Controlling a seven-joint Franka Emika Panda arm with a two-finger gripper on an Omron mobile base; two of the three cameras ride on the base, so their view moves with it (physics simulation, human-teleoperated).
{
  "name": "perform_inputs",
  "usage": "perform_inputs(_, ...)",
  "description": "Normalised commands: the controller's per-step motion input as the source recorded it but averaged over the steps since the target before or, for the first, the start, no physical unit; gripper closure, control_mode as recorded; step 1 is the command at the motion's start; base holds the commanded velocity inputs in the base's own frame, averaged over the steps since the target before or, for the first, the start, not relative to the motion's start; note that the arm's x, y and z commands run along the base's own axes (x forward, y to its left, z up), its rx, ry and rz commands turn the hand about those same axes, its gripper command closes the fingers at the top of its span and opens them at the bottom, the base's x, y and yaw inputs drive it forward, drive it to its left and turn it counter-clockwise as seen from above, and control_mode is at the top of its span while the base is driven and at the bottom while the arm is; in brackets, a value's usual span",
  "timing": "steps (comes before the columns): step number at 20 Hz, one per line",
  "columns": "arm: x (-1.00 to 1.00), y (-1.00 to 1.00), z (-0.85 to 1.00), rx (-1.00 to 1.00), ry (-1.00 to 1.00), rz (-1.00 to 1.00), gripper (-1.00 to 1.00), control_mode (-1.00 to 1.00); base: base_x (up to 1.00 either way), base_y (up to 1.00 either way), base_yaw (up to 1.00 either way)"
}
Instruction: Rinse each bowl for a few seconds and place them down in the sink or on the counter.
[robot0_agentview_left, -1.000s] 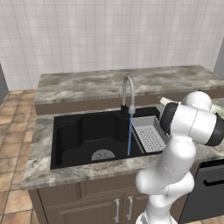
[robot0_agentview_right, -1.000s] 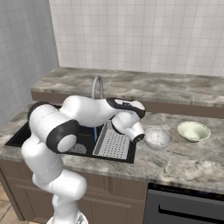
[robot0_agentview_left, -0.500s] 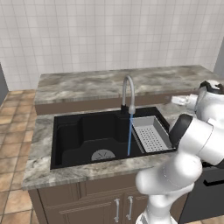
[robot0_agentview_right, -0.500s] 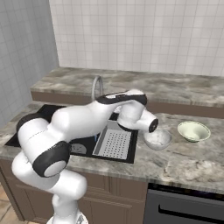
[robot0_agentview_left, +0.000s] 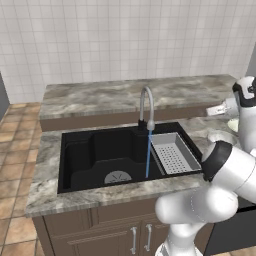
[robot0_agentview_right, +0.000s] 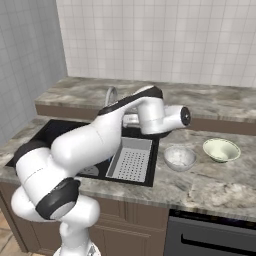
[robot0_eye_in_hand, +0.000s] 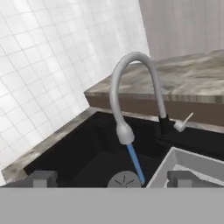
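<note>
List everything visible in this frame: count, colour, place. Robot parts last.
Sink: one, black, set in the counter, round grey drain in its floor.
Faucet: one, steel, curved, behind the sink; a blue stream of water runs from it.
Tray: one, grey, perforated, at the sink's right end.
Bowls: two, on the counter right of the sink; whitish-grey bowl nearer the tray, cream bowl with green inside farther right.
Counter: one, grey-brown marble, over brown cabinets.
Wall tiles: white, behind the counter.
Floor tiles: brown, left of the cabinets.
Arm: one, white with dark joints.
Fingers: two grey tips, apart, nothing between them, facing the faucet.
</note>
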Motion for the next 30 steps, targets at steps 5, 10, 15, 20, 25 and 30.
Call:
perform_inputs(5, -0.41, -0.09, 0.11, -0.37, 0.27, 0.11, -1.00, -1.00, 0.00, 0.00, 0.00)
perform_inputs(10, -0.36, -0.01, 0.09, -0.46, 0.20, 0.09, -1.00, -1.00, 0.00, 0.00, 0.00)
perform_inputs(15, -0.17, -0.01, 0.12, -0.45, 0.11, 0.07, -1.00, -1.00, 0.00, 0.00, 0.00)
perform_inputs(20, -0.03, -0.01, 0.04, -0.35, 0.09, 0.05, -1.00, -1.00, 0.00, 0.00, 0.00)
perform_inputs(25, 0.00, -0.09, 0.00, -0.24, 0.16, 0.04, -1.00, -1.00, 0.00, 0.00, 0.00)
perform_inputs(30, 0.00, -0.19, 0.00, -0.13, 0.18, 0.06, -1.00, -1.00, 0.00, 0.00, 0.00)
